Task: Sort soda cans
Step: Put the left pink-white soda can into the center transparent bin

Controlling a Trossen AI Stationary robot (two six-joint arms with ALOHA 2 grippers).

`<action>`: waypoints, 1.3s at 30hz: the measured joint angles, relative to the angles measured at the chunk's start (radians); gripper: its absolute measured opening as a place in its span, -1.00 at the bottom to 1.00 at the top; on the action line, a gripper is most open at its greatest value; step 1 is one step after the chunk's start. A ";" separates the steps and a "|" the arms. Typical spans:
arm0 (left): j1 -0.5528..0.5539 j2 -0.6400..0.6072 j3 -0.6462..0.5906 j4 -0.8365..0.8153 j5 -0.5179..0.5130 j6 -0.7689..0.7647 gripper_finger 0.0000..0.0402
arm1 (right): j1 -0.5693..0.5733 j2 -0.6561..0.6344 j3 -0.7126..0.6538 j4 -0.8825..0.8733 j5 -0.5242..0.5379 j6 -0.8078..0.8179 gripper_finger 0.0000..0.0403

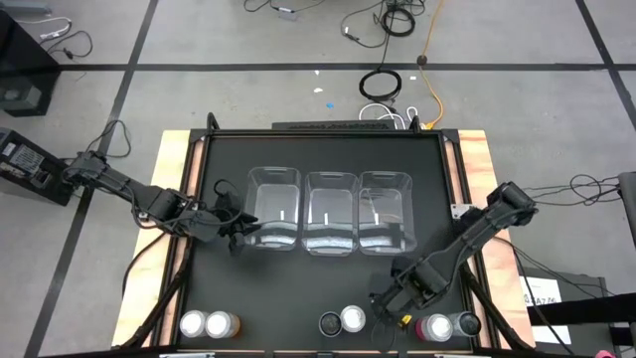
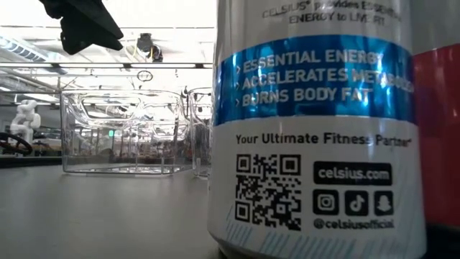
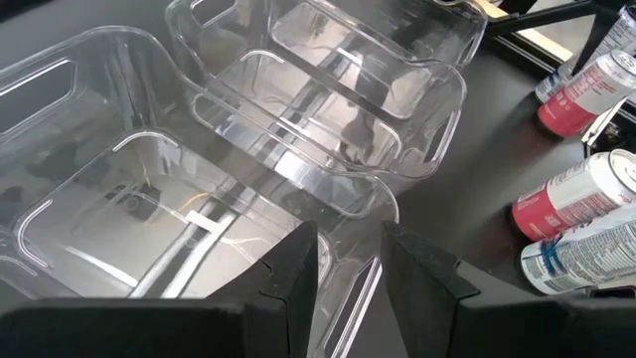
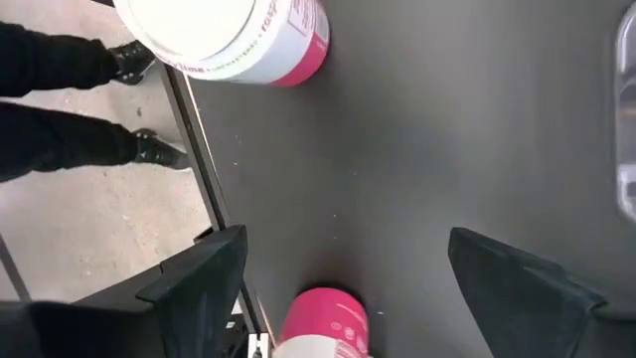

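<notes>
Three clear plastic bins stand side by side in a row across the middle of the black table (image 1: 328,149): the left bin (image 1: 273,207), the middle bin (image 1: 330,211) and the right bin (image 1: 386,211). All three look empty; only reflections show on their floors.

The six soda cans stand along the near edge of the table, in pairs. An orange can and a white can sit touching at the near left. A dark can (image 1: 330,322) and a silver-topped can (image 1: 353,318) stand together near the middle. A pink can (image 1: 434,327) and a grey can (image 1: 465,323) stand at the near right, close to the table's edge.

The left gripper (image 1: 237,231) hovers at the left bin's near left corner, with its fingers (image 3: 293,273) a narrow gap apart and nothing between them. The right gripper (image 1: 393,298) hangs low over the near right of the table, between the middle pair and the right pair of cans; its fingers (image 4: 204,268) are spread wide with bare table between them and the pink lower end of a can at the bottom edge of its view.

Open black surface lies between the bins and the cans. In the right wrist view, a person's dark-clad legs (image 4: 60,94) stand on the floor just beyond the table's edge.
</notes>
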 joint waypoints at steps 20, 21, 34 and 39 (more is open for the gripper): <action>0.000 0.000 0.000 0.000 0.000 0.001 -0.40 | -0.004 0.016 0.000 0.071 0.002 -0.037 0.69; 0.000 0.000 0.000 0.000 0.000 0.001 -0.40 | -0.005 0.016 0.000 0.082 0.003 -0.037 0.69; 0.000 0.000 0.000 0.000 0.000 0.001 -0.40 | -0.011 0.015 0.000 0.109 0.057 -0.010 0.69; 0.000 0.000 0.000 0.000 0.000 0.001 -0.40 | -0.012 0.015 0.000 0.078 0.055 0.011 0.71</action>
